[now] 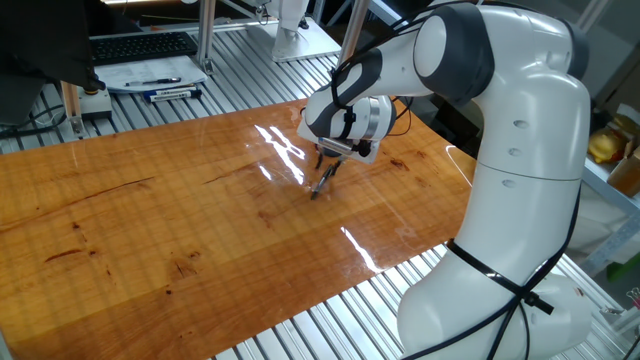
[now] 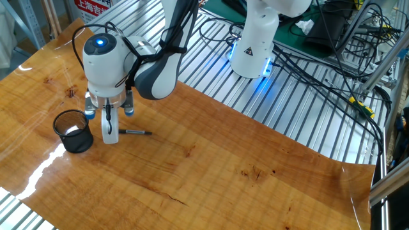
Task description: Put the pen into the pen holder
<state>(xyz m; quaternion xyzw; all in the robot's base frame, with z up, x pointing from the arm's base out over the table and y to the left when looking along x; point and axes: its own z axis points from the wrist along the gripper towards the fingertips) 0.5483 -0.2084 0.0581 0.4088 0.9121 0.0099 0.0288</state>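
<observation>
The pen [image 2: 135, 132] is a thin black stick lying flat on the wooden table [image 2: 211, 166], pointing right from under my gripper [image 2: 110, 135]. The fingers [image 1: 327, 165] are starting to close around the pen's [image 1: 320, 186] left end, down at the table surface. The pen holder [image 2: 74, 131], a small black mesh cup, stands upright just left of the gripper, almost touching it. In the view from the arm's side my gripper [image 1: 325, 178] and wrist hide the holder.
White-and-blue markers [image 1: 172, 93] and a keyboard [image 1: 140, 45] lie on the metal bench beyond the table's far edge. The robot base [image 2: 254, 45] and a tangle of cables [image 2: 319, 70] sit behind the table. The table's front edge [image 2: 19, 185] runs close to the holder.
</observation>
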